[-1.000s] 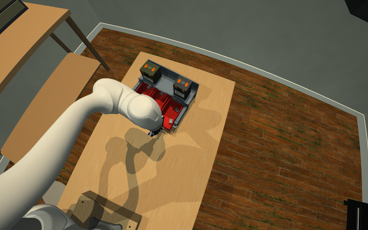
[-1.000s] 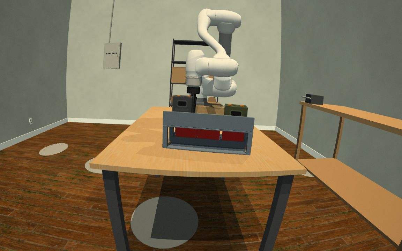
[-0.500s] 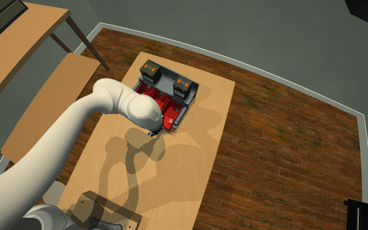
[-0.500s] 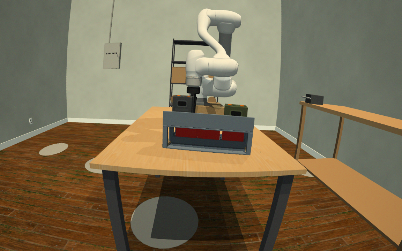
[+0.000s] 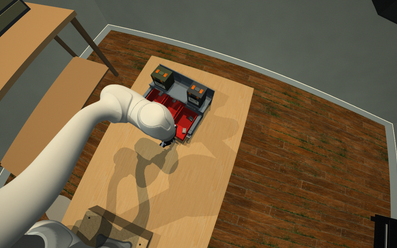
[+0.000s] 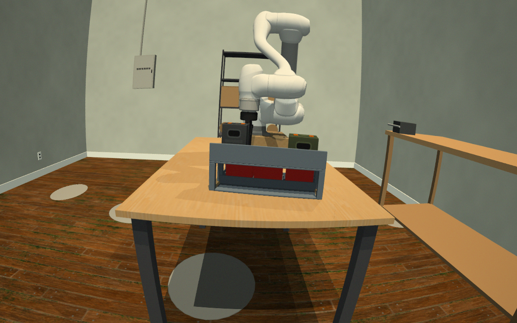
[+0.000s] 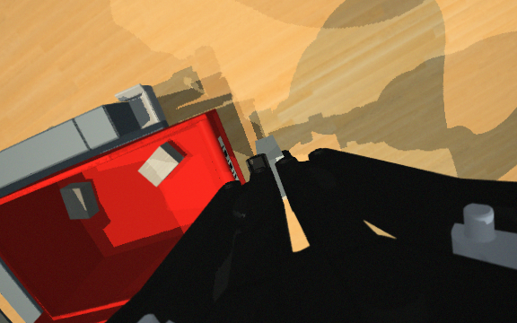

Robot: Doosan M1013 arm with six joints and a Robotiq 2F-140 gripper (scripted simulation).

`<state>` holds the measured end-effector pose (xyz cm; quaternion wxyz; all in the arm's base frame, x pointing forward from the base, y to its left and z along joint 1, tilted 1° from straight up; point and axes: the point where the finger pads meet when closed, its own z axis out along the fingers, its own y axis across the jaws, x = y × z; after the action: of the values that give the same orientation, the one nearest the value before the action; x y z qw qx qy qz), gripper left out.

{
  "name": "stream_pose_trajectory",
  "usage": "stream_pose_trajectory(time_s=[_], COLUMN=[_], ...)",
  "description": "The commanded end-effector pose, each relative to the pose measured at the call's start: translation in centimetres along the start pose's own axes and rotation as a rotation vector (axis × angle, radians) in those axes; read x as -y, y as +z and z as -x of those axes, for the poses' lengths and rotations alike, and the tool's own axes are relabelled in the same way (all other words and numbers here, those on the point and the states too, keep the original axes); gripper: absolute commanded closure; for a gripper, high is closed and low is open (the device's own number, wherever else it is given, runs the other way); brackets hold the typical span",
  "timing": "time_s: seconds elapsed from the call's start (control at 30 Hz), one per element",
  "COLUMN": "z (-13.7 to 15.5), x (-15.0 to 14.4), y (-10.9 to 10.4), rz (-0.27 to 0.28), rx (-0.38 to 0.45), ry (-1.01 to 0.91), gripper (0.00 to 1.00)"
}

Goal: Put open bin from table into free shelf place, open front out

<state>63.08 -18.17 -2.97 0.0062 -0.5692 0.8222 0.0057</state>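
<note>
Three red open bins sit side by side in the grey shelf (image 5: 178, 89) (image 6: 268, 154). The right bin (image 5: 183, 121) (image 7: 128, 220) holds a light block (image 7: 155, 167) and a dark block (image 7: 77, 202); its front end reaches past the end of the side rail in the wrist view. The middle bin (image 5: 172, 107) and left bin (image 5: 155, 96) are partly hidden by the arm. I cannot tell whether the right bin is fully level; the front lip is hidden. My gripper (image 5: 173, 141) (image 7: 268, 152) is shut and empty, its fingertips just in front of the right bin's front wall.
A dark case (image 5: 196, 95) (image 6: 235, 133) and a green case (image 5: 162, 76) (image 6: 303, 141) stand on the shelf's upper board, behind the bins. The shelf's side rail (image 7: 52, 139) runs beside the right bin. A wooden mount (image 5: 90, 223) lies under the arm's base.
</note>
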Motion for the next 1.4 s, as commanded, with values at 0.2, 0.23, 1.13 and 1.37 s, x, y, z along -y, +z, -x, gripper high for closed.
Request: stream_pose_trajectory(time_s=[0.2,0.23,1.13,1.37], z=[0.0,0.0,0.0,0.0], x=[0.1,0.2,1.7,1.7], y=[0.0,0.0,0.0,0.0], rz=[0.0,0.0,0.0,0.0], rx=[0.0,0.0,0.0,0.0], ry=[0.0,0.0,0.0,0.0], gripper=[1.0,1.0,1.0,1.0])
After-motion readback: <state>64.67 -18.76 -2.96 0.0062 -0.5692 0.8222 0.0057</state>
